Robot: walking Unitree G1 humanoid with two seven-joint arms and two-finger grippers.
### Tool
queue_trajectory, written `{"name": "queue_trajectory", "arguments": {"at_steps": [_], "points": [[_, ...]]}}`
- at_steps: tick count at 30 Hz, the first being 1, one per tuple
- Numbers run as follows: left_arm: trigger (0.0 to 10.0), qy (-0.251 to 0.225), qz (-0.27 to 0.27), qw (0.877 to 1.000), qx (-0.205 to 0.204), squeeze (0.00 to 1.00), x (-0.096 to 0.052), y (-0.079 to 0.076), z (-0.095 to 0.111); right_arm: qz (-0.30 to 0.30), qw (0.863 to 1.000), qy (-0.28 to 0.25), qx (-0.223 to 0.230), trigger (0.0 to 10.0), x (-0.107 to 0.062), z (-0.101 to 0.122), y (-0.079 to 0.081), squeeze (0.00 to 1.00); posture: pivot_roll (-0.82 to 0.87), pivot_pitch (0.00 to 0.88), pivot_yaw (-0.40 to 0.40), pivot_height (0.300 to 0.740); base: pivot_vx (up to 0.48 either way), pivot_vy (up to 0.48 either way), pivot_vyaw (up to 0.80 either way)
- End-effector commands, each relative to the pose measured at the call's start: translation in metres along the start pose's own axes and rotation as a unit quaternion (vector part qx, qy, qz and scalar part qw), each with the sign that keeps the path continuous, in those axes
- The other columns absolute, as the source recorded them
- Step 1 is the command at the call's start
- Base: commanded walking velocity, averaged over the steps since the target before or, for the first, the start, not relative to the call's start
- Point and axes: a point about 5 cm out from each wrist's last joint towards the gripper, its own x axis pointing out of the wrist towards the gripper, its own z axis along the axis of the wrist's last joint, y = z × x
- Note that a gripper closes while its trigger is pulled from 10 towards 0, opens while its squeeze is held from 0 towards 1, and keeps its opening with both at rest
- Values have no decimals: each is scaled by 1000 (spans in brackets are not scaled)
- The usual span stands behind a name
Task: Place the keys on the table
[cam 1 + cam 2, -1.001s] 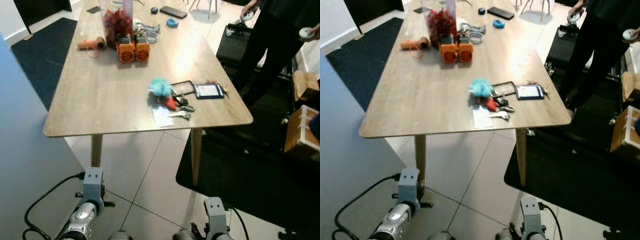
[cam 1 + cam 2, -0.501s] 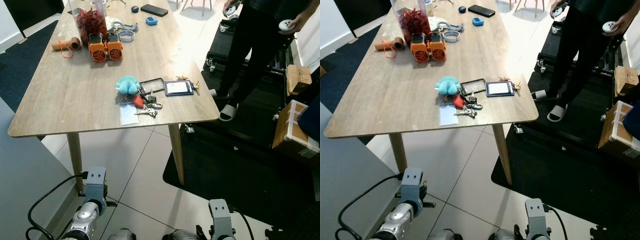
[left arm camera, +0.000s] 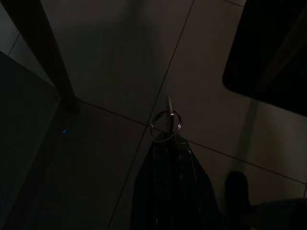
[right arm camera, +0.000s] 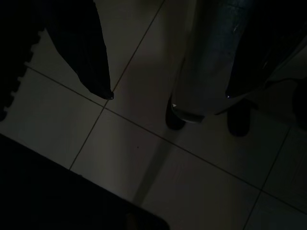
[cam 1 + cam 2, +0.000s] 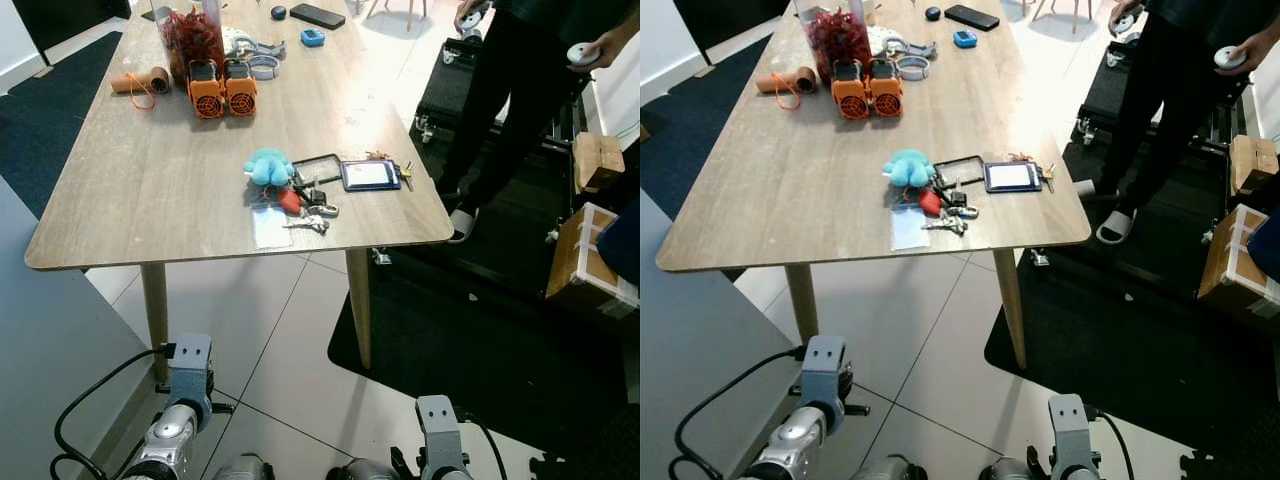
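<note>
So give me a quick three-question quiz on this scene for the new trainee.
1. True or false: the left end effector is shut on a key ring.
2. What lies right beside the teal plush on the table? A: a bunch of keys. B: a mug. C: a laptop.
3. Fill in: the right end effector hangs open above the tiled ____.

Key: 1 true. 2 A. 3 floor.

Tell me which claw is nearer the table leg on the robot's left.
Left. The left claw, pinching a key ring, hangs just beside that table leg; the right claw hangs farther over.
</note>
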Motion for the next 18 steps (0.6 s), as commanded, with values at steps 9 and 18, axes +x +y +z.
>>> {"name": "queue_trajectory", "arguments": {"at_steps": [9,18], "points": [[10000,16,9,1000,-6,0,-1,2,-5,0,1000,13,-2,10000,-2,-7,-1,0,43,74,-11,740,0,-160,0],[10000,13,6,1000,-5,0,0,2,-4,9,1000,11,-8,10000,-2,-6,-1,0,42,74,-12,740,0,0,58]]}}
